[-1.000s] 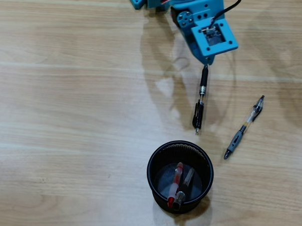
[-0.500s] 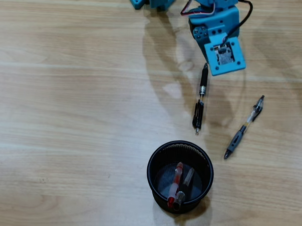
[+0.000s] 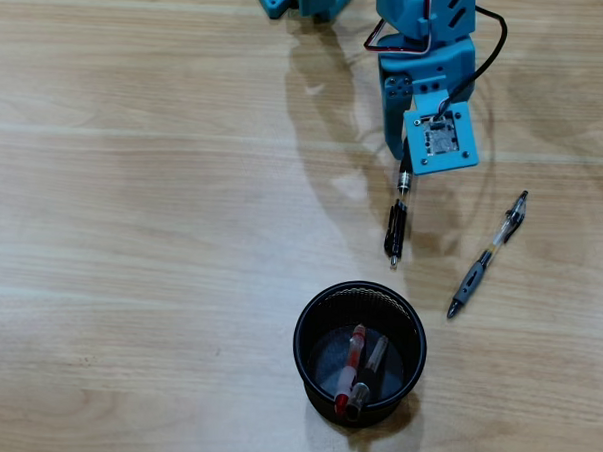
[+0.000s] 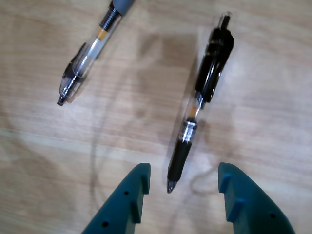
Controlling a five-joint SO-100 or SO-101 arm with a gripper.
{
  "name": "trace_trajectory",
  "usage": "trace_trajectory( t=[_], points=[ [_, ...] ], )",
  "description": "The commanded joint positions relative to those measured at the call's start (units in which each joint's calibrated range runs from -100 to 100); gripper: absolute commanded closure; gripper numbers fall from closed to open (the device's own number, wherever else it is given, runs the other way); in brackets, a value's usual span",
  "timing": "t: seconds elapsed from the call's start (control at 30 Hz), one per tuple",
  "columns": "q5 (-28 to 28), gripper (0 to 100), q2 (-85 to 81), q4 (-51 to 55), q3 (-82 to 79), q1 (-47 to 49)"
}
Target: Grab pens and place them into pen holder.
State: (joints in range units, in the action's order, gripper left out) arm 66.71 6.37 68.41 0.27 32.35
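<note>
A black pen [image 3: 397, 215] [image 4: 199, 96] lies on the wooden table, its tip pointing toward my gripper. In the wrist view my gripper [image 4: 184, 176] is open, its teal fingers [image 4: 130, 197] straddling the pen's tip without touching it. In the overhead view the gripper sits under the blue arm head [image 3: 440, 142], hidden, right above the pen's upper end. A clear pen with a grey grip [image 3: 488, 255] [image 4: 90, 49] lies to the right in the overhead view. The round black mesh pen holder [image 3: 306, 358] stands below, with a red pen [image 3: 350, 373] and a black pen [image 3: 369, 367] inside.
The blue arm base [image 3: 301, 0] sits at the top edge of the overhead view. A black cable [image 3: 484, 64] loops beside the arm head. Bare wooden table [image 3: 131, 229] stretches to the left.
The arm head has swung right and then come down over the black pen's upper end. The pens and the holder have not moved.
</note>
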Motion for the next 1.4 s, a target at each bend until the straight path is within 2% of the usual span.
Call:
trace_trajectory(
  t=[0.0,0.13,1.03,1.37],
  points=[
    [3.08,83,-0.30,9.72,7.52,1.17],
    [3.66,83,0.63,13.92,11.14,0.89],
    [3.97,83,26.54,12.82,23.81,0.80],
    [3.97,83,33.16,4.44,25.16,1.26]
  ],
)
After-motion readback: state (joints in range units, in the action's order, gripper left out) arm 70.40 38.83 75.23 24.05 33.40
